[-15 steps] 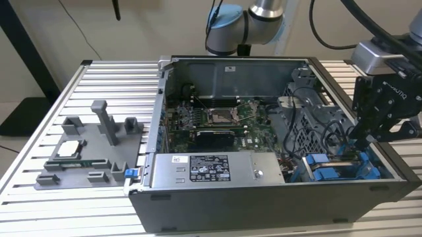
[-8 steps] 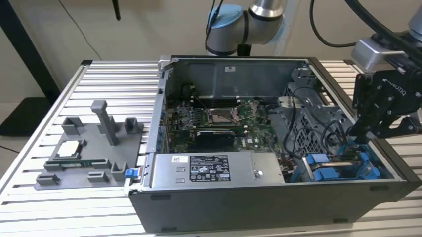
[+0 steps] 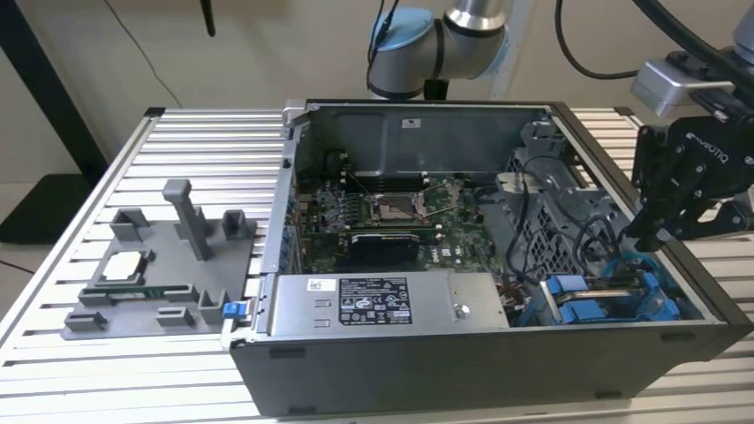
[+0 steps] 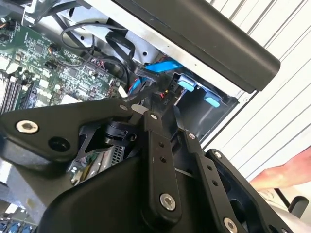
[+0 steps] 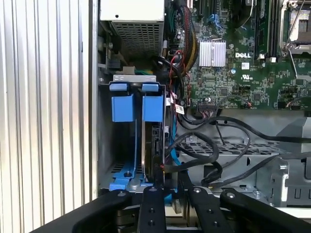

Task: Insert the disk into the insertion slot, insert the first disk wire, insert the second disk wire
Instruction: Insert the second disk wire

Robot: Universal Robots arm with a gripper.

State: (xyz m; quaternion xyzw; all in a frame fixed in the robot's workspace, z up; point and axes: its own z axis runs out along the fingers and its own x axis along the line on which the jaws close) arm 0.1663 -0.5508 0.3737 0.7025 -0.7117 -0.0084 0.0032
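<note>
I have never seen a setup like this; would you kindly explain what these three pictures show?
It is one robot arm with a gripper, working on an open computer case on a slatted metal table. The exterior view looks on from off the arm; both wrist views ride on the arm. Beside the case lies a grey parts tray. The gripper hangs over the insertion slot, with blue fittings, where the disk seems to stand edge-on. What it holds, if anything, I cannot tell.
</note>
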